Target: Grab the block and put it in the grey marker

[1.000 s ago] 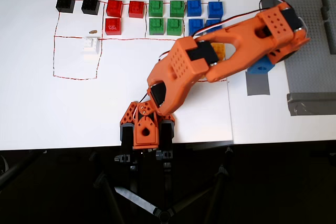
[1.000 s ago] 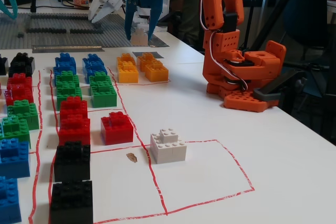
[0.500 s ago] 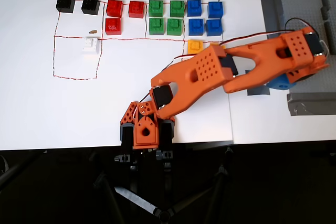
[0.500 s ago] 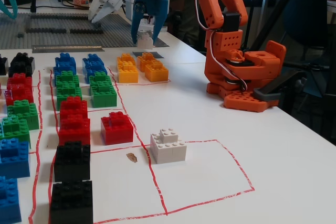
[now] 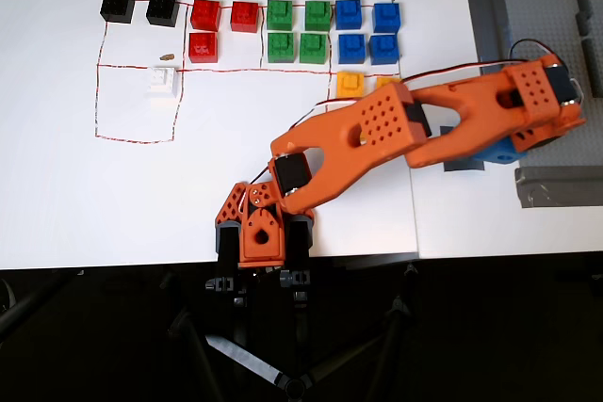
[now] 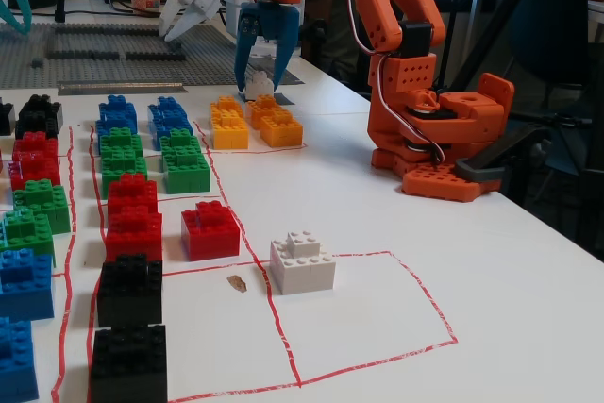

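The small white plastic studded block sits well apart from the orange arm's gripper, whose fingers are closed on another small white block.

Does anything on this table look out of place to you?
A tiny brown scrap lies loose beside the small white plastic block, near the red line. The blocks look tidily sorted by colour; nothing seems spilled or broken.

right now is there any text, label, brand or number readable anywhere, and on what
None: no word, number or brand can be read in either view.
The white block shows bare studs; any stud lettering is too small to read.
The coloured blocks likewise.
The orange arm and its gripper carry no readable label.
The red lines on the table are outlines, not writing.
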Controlling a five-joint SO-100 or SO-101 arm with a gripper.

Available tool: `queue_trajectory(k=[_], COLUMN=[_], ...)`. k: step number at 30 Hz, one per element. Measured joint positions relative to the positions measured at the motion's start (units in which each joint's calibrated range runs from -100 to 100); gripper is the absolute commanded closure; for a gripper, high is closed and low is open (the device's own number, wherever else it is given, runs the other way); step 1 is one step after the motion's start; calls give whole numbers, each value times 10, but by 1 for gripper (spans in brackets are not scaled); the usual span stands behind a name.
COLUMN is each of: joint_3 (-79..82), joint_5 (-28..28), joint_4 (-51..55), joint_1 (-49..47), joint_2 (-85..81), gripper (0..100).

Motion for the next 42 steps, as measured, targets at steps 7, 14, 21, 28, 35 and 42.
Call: queue_trajectory(k=[7,14,21,28,35,42], joint_3=[0,-6,-94,-18,101,234], joint_5=[7,14,14,-21,-98,-193], joint_4=[16,66,145,145,145,145], joint_1=[16,12,19,-29,-149,-292], joint_2=[0,0,-16,-147,-257,-313], gripper=[60,59,68,82,96,97])
